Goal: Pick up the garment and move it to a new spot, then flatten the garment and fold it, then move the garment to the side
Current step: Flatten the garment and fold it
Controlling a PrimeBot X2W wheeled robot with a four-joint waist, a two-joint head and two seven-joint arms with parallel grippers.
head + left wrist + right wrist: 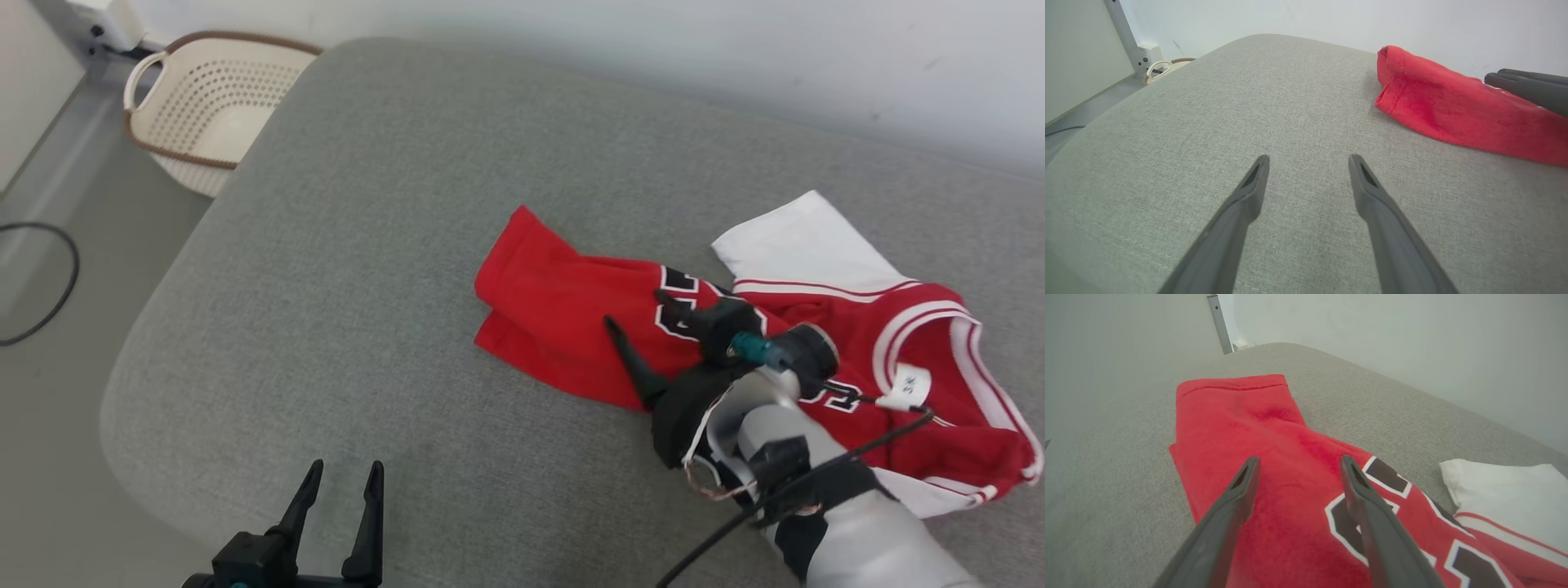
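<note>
The garment [571, 302] is a red jersey with white sleeves and black numbers. It lies crumpled and partly folded on the right half of the grey cushion [367, 245]. My right gripper [638, 312] hangs open over the jersey's red middle, fingers pointing toward its left end, with nothing between them. In the right wrist view that gripper [1300, 459] frames the red cloth [1237, 424], with a white sleeve [1506, 490] off to the right. My left gripper [344, 467] stands open and empty over bare cushion near the front edge. In the left wrist view it [1309, 159] sits left of the garment [1437, 106].
A cream perforated basket [212, 106] stands on the floor beyond the cushion's far left corner. A black cable [49, 278] loops on the floor at the left. A white wall runs behind the cushion. The right gripper's fingers [1531, 87] reach into the left wrist view's right side.
</note>
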